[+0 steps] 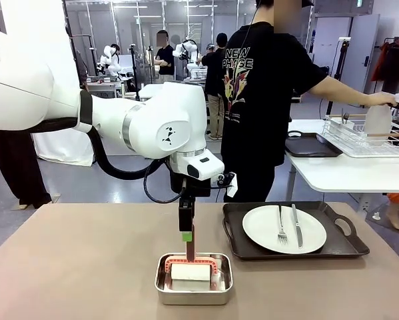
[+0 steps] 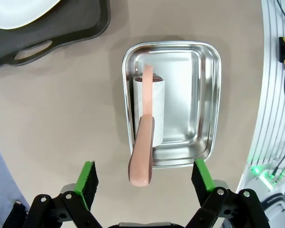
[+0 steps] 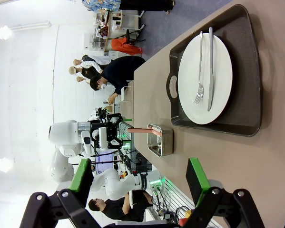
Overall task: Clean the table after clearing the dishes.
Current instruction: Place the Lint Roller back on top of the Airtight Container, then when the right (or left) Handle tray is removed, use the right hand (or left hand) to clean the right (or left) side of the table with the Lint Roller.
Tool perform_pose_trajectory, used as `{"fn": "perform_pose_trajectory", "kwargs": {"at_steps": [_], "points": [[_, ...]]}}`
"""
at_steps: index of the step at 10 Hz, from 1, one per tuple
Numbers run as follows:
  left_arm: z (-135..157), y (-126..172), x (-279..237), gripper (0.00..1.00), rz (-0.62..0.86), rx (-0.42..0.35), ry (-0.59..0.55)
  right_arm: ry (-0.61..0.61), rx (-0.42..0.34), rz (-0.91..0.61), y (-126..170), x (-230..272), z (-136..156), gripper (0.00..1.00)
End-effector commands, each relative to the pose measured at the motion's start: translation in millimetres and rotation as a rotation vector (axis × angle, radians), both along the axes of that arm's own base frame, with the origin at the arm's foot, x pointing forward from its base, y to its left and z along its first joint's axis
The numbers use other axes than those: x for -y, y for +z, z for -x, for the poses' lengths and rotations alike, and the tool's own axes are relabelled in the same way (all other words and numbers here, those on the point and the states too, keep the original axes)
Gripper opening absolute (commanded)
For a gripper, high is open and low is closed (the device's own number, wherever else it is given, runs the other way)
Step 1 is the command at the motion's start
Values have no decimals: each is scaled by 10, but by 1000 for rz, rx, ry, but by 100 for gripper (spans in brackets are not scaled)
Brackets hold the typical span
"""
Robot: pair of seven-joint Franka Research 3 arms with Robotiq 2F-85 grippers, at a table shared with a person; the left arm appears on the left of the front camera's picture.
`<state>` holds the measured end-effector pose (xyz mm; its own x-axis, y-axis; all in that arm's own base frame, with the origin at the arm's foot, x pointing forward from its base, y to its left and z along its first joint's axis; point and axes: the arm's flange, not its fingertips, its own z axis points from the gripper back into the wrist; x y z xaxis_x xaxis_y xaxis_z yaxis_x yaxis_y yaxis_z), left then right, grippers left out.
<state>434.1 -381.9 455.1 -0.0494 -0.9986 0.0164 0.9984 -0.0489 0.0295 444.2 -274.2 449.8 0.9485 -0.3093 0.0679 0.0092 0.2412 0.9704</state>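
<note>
Left fingers [image 2: 88, 180] spread wide, holding nothing, flanking pink handle [image 2: 142, 156] that rises from white block [image 2: 159, 114] in steel pan [image 2: 215, 95] | right fingers [image 3: 195, 175] open above bench [image 1: 86, 267] | plate [image 1: 259, 227] with fork [image 1: 281, 230] and knife [image 1: 296, 227] on dark tray [image 1: 349, 250], on bench right of pan

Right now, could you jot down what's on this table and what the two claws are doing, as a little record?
Table: tan-brown top
Tray: dark, carries a white plate with fork and knife
Steel pan: holds a pink-handled tool with a white block
Left gripper: open, fingers either side of the handle
Right gripper: open, holding nothing
Person: far side, reaching to a wire rack
</note>
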Motion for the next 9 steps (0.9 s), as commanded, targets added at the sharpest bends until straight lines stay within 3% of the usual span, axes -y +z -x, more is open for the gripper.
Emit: {"fn": "perform_pose_trajectory", "kwargs": {"at_steps": [1,9], "points": [[0,8,-4,100,-4,5,7,0,5,1,25,-16,15,100],[0,8,-4,100,-4,5,7,0,5,1,25,-16,15,100]]}}
